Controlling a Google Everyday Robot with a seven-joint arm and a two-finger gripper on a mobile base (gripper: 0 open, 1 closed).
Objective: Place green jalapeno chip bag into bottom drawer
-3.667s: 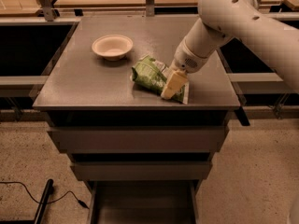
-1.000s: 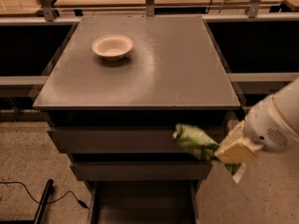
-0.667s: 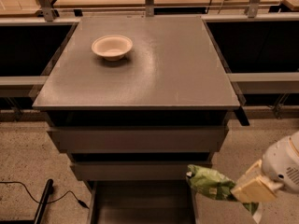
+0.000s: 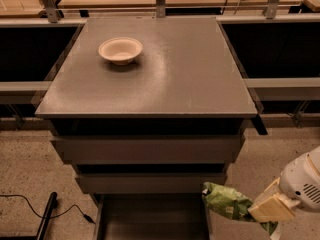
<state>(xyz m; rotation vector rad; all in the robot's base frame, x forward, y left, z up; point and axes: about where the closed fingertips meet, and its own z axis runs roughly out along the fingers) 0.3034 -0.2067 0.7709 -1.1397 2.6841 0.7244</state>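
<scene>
Bowl [image 4: 120, 50] rests near the surface's [image 4: 175, 79] far-left corner; below it the drawer [image 4: 150, 218] stands open, the bag [image 4: 224, 201] hanging over its right edge, pinched by the closed fingers [image 4: 275, 205] of the gripper [image 4: 260, 211] at lower right; carry it leftward past the wall, then lower before releasing.

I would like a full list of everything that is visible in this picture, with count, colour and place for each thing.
cabinet top: one, grey, centre
bowl: one, cream, on the cabinet top, back left
upper drawers: two, grey, under the top
bottom drawer: one, grey, pulled open, lowest
green jalapeno chip bag: one, green, held in the air at the bottom drawer's right wall
black bar: one, floor, lower left
gripper: one, tan, lower right, shut on the bag
arm: one, white, right edge
</scene>
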